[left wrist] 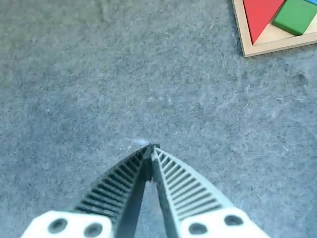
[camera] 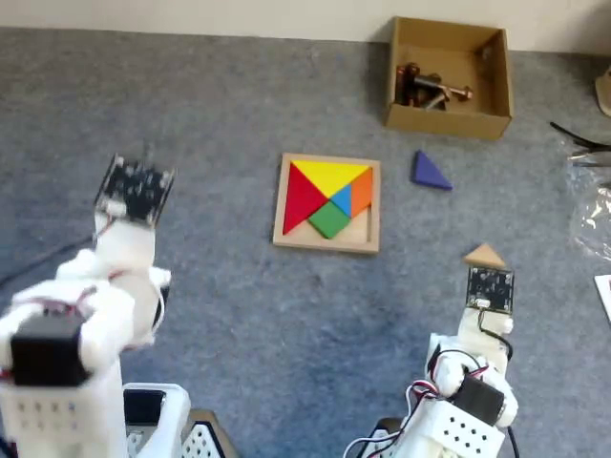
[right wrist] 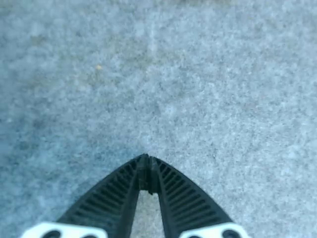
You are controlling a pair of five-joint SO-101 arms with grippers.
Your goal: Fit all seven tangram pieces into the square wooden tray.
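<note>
The tray (camera: 355, 231) lies mid-table, holding a red triangle (camera: 304, 196), a yellow triangle (camera: 331, 176), an orange piece (camera: 362, 194), a small blue piece (camera: 341, 199) of unclear shape and a green square (camera: 329, 219). The strip along its edge nearest the arms is bare wood. A loose blue triangle (camera: 431, 171) lies right of the tray, apart from it. A tan triangle (camera: 485, 255) lies further right, partly hidden by the right arm (camera: 489, 291). The left wrist view cuts the tray to one corner. The left gripper (left wrist: 151, 148) has its fingers together and empty over carpet (left wrist: 99, 74) left of the tray. The right gripper (right wrist: 144, 158) is likewise closed on nothing.
</note>
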